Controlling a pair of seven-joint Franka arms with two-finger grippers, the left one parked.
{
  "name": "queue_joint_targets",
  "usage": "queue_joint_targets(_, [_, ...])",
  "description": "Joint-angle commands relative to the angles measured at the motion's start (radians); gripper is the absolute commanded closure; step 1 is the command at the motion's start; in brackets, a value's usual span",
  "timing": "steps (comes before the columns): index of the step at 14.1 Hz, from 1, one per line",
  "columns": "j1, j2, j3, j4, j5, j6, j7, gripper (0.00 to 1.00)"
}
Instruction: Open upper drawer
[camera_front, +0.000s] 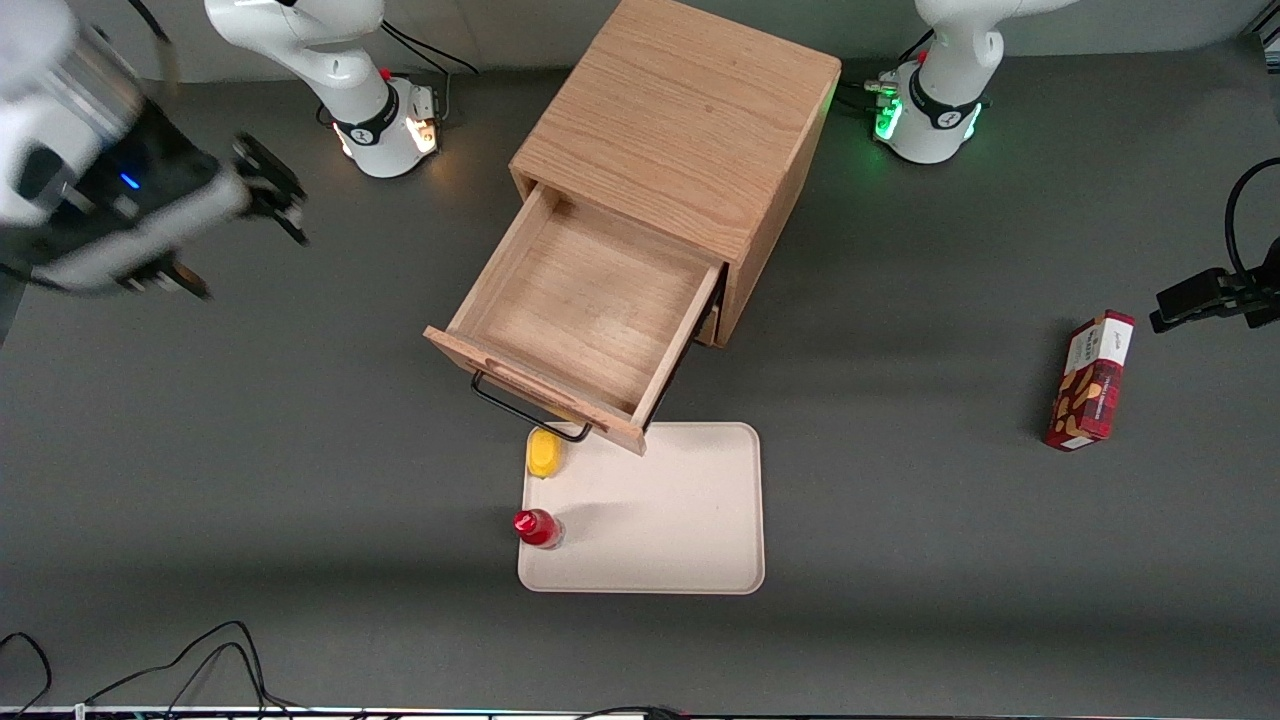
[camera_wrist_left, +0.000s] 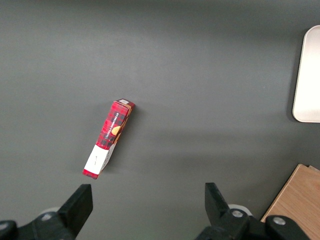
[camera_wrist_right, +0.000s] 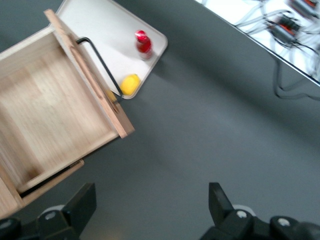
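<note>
Upper drawer (camera_front: 578, 318): pulled well out of the wooden cabinet (camera_front: 690, 130), its black handle (camera_front: 525, 408) over the cream tray's (camera_front: 690, 520) edge. Hand (camera_front: 265, 190): fingers spread wide, holding nothing, raised above the worktop (camera_front: 300, 420) toward the working arm's end, well apart from the drawer.

You find almost nothing readable here. The red plaid carton (camera_wrist_left: 108, 139) lying on the table (camera_wrist_left: 200, 75) carries a line of white lettering along its side, but you cannot make out the words. The gripper (camera_wrist_right: 150, 200) and the upper drawer (camera_front: 575, 315) bear no legible markings.
</note>
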Motion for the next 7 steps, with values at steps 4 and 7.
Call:
queue_joint_targets(4, [-0.013, -0.304, -0.193, -0.259, 0.071, -0.186, 0.13, 0.0])
queue_joint_targets(7, [-0.014, -0.475, -0.21, -0.556, 0.134, -0.076, 0.288, 0.0])
